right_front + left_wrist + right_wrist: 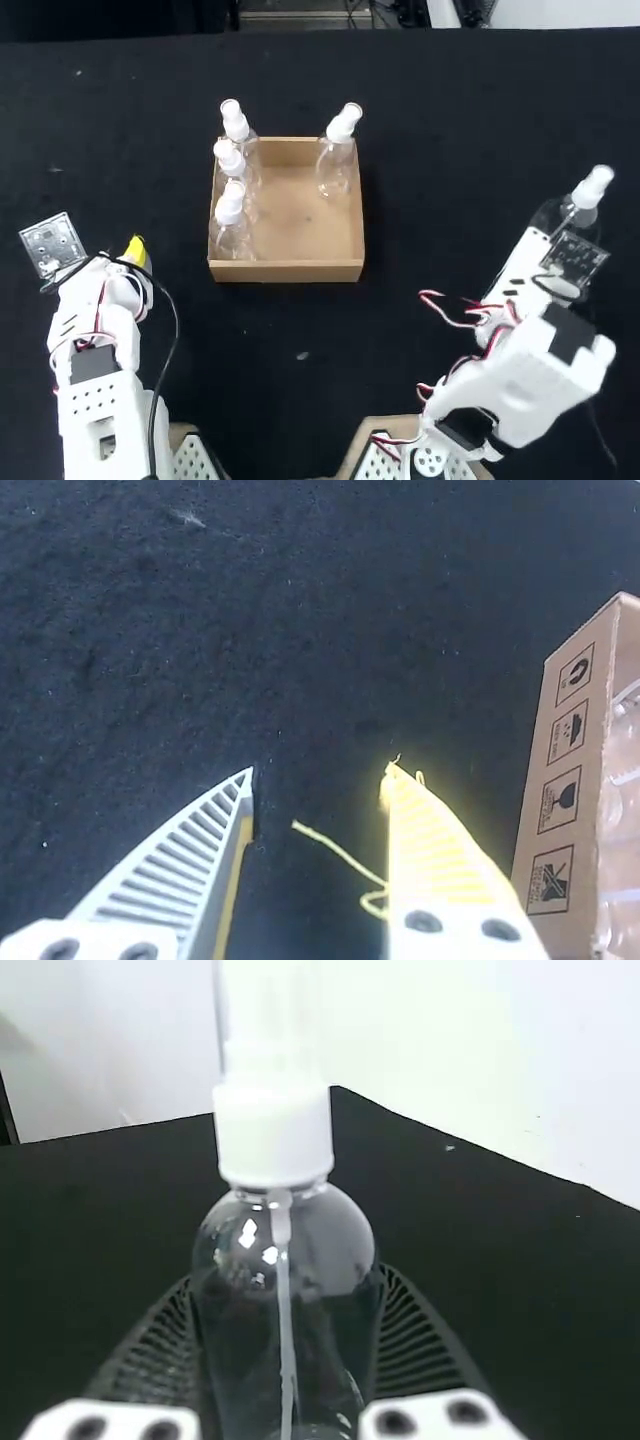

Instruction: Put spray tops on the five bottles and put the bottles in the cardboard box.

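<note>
The cardboard box (300, 268) sits mid-table. Three clear bottles with white spray tops stand along its left wall (232, 215), and one more bottle (338, 152) stands in its far right corner. At the table's right side my right gripper (568, 228) is shut on a further clear bottle (285, 1290), upright, with a white spray top (275, 1120) on its neck. My left gripper (320, 780) is open and holds nothing, low over the black table to the left of the box (585, 800).
A black cloth (450, 120) covers the table. A yellow thread (335, 850) hangs from my left gripper's yellow finger. There is bare cloth between the box and both arms.
</note>
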Controlling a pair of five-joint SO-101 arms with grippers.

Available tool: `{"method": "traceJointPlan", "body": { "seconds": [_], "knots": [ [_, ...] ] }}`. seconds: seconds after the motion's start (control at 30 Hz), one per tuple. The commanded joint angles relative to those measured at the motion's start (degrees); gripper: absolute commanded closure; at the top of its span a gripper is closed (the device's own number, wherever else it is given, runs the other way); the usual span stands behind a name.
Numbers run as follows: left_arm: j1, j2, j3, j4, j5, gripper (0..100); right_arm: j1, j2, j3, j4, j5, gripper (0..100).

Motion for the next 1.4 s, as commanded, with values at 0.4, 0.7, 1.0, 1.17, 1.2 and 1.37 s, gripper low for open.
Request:
{"method": "traceJointPlan", "body": {
  "seconds": [0.4,0.7,1.0,1.17,1.2,1.37],
  "knots": [
    [-0.3,-0.8,-0.3,-1.0,0.2,82,1.0,11.0,0.1,-11.6,0.1,82.1],
    [-0.2,-0.8,-0.3,-1.0,0.2,82,0.9,10.9,0.2,-16.4,0.1,74.0],
    [-0.2,-0.8,-0.3,-1.0,0.2,82,0.9,9.5,0.0,-16.4,0.1,74.0],
    [-0.2,-0.8,-0.3,-1.0,0.2,82,0.8,1.5,3.5,-15.5,0.1,74.0],
    [-0.2,-0.8,-0.3,-1.0,0.2,82,0.8,-0.2,4.2,-14.3,0.1,74.0],
    [-0.2,-0.8,-0.3,-1.0,0.2,82,1.3,-9.4,3.5,-1.3,0.0,74.0]
  ]
}}
